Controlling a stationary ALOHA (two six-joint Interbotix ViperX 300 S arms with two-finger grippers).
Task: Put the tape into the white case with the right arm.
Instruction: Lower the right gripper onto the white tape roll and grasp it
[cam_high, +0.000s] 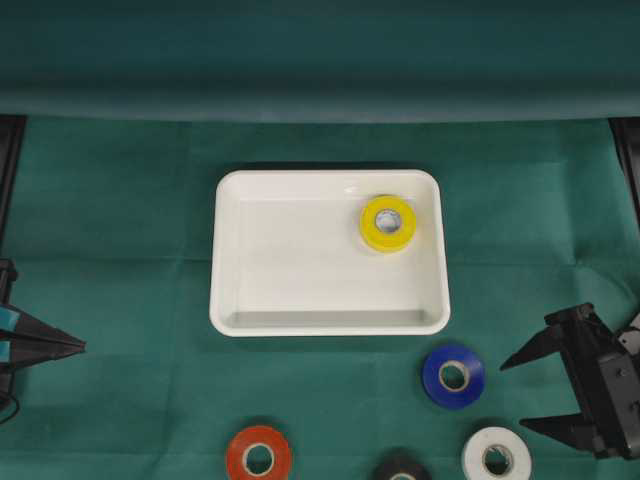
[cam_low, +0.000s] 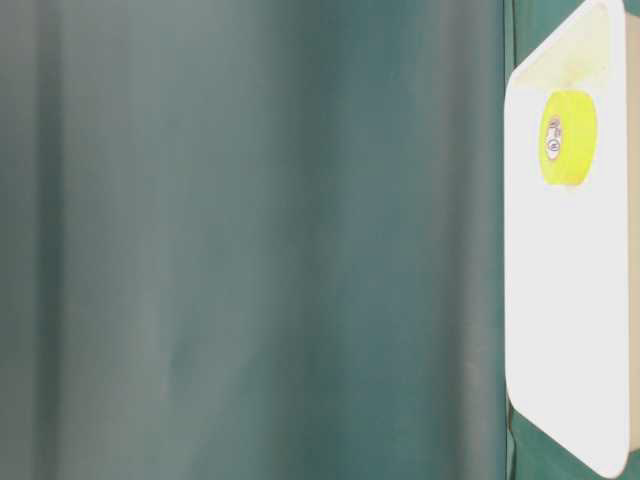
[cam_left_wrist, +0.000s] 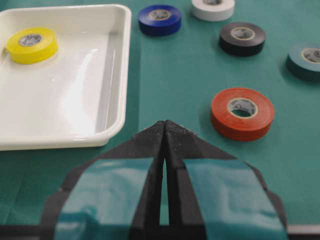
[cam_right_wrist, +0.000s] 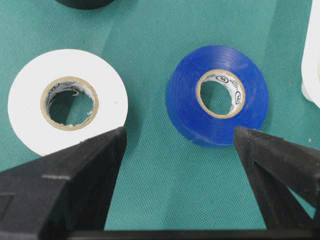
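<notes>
The white case (cam_high: 300, 270) lies mid-table with a yellow tape roll (cam_high: 387, 222) in its far right corner. In front of it on the cloth lie a blue tape (cam_high: 453, 376), a white tape (cam_high: 496, 457), a red tape (cam_high: 258, 458) and a black tape (cam_high: 402, 468). My right gripper (cam_high: 512, 395) hovers at the right edge, open and empty. In its wrist view the right gripper (cam_right_wrist: 180, 132) has the blue tape (cam_right_wrist: 185, 100) just ahead of its right finger and the white tape (cam_right_wrist: 30, 110) ahead of its left. My left gripper (cam_left_wrist: 165, 122) is shut on nothing at the left edge.
A teal tape roll (cam_left_wrist: 305, 60) lies to the right of the black tape (cam_left_wrist: 242, 39) in the left wrist view. Green cloth covers the table, with a raised fold along the back (cam_high: 320, 100). The table-level view shows the case (cam_low: 560, 330) and yellow tape (cam_low: 568, 137) at its right side.
</notes>
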